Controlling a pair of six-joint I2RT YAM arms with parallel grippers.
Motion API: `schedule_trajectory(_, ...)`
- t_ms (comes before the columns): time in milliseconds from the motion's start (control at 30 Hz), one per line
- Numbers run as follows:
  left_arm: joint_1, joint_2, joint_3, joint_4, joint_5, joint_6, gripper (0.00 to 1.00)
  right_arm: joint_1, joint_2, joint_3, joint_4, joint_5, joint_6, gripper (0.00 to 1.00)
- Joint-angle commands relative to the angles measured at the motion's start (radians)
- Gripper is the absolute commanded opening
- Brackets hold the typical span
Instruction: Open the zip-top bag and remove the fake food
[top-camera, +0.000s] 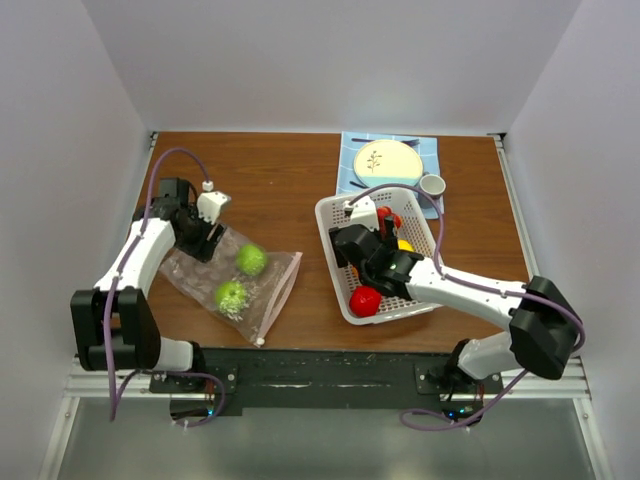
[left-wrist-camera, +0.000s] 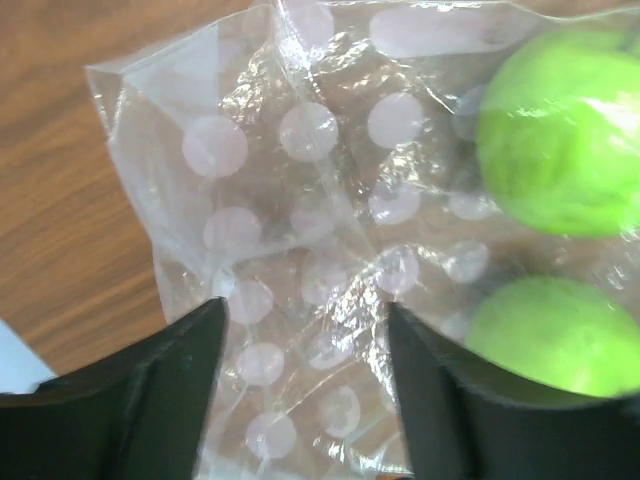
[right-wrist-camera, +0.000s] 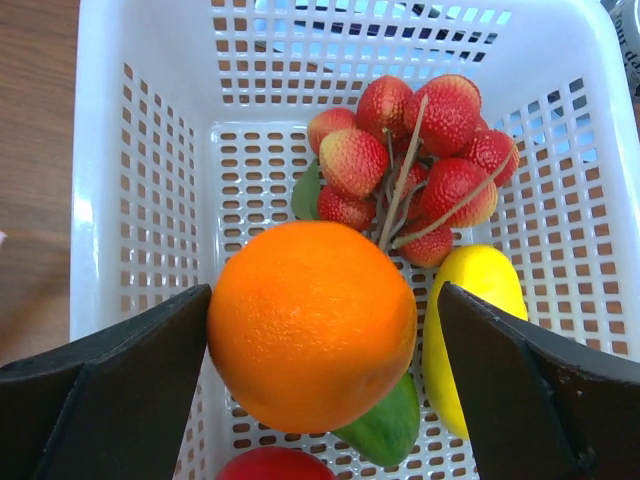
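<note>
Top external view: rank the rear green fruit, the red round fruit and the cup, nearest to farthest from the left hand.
1. Rear green fruit, inside the bag, just right of the left hand.
2. Red round fruit, at the near end of the basket, on the left side.
3. Cup, far right, beside the plate.
</note>
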Motion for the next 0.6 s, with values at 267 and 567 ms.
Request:
schedule_trajectory(267, 0.007, -0.136, -0.046, -0.12, 0.007, 0.062, 0.69, 0.089, -0.127, 0.091, 0.023, 0.054, -0.11, 0.96)
schedule_trajectory(567, 0.002, -0.144, -0.066, -0.135, 0.053, 0.085, 0.7, 0.282, -0.044, 0.036, 0.19, -0.119, -0.15, 0.63)
